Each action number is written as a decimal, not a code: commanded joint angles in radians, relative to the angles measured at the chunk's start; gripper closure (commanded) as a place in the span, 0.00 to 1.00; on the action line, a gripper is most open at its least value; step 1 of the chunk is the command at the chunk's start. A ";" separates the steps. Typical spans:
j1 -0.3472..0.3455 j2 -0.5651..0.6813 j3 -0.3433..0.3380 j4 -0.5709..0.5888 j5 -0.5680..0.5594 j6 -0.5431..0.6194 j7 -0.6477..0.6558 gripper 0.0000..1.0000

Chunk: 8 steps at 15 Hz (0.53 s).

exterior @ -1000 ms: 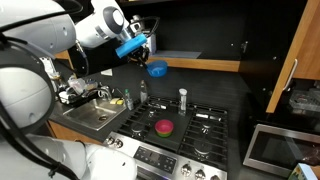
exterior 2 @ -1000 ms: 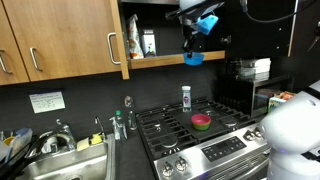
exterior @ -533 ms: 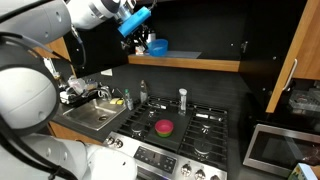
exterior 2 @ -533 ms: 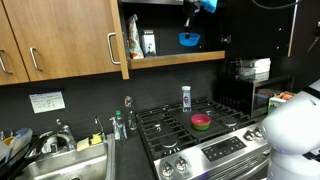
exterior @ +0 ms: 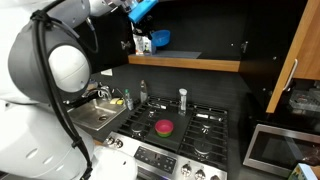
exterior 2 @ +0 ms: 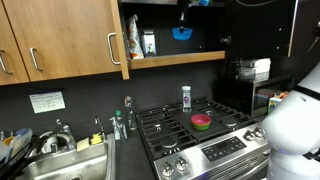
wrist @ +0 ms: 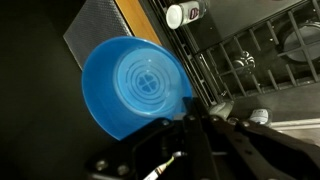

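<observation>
My gripper [wrist: 190, 108] is shut on the rim of a blue bowl [wrist: 135, 85], seen from above in the wrist view. In both exterior views the blue bowl [exterior: 160, 38] [exterior 2: 181, 33] hangs high in the open cupboard space above the wooden shelf [exterior: 190, 63] [exterior 2: 170, 59]. The gripper [exterior: 141, 11] reaches in at the top edge of the picture, partly cut off. Far below the bowl lies the gas stove [wrist: 260, 50].
On the stove [exterior: 190, 125] sit a red and green bowl [exterior: 164, 127] [exterior 2: 202, 122] and a white shaker [exterior: 182, 99] [exterior 2: 186, 96]. A sink [exterior: 95, 113] is beside the stove. A microwave [exterior: 275, 148] and wooden cabinet doors [exterior 2: 60, 40] flank the area.
The gripper has risen with the blue bowl, from about the shelf's front edge up into the space above the shelf.
</observation>
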 commanded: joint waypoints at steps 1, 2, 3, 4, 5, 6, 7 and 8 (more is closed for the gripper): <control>-0.029 0.125 -0.009 0.144 0.011 -0.075 -0.037 0.99; -0.038 0.151 -0.013 0.165 0.012 -0.081 -0.038 0.99; -0.046 0.176 -0.015 0.185 0.015 -0.085 -0.035 0.99; -0.052 0.201 -0.018 0.207 0.024 -0.090 -0.033 0.99; -0.056 0.223 -0.022 0.228 0.041 -0.094 -0.035 0.99; -0.062 0.244 -0.025 0.251 0.059 -0.099 -0.031 0.99; -0.067 0.264 -0.027 0.270 0.079 -0.101 -0.029 0.99; -0.073 0.284 -0.026 0.290 0.091 -0.103 -0.027 0.99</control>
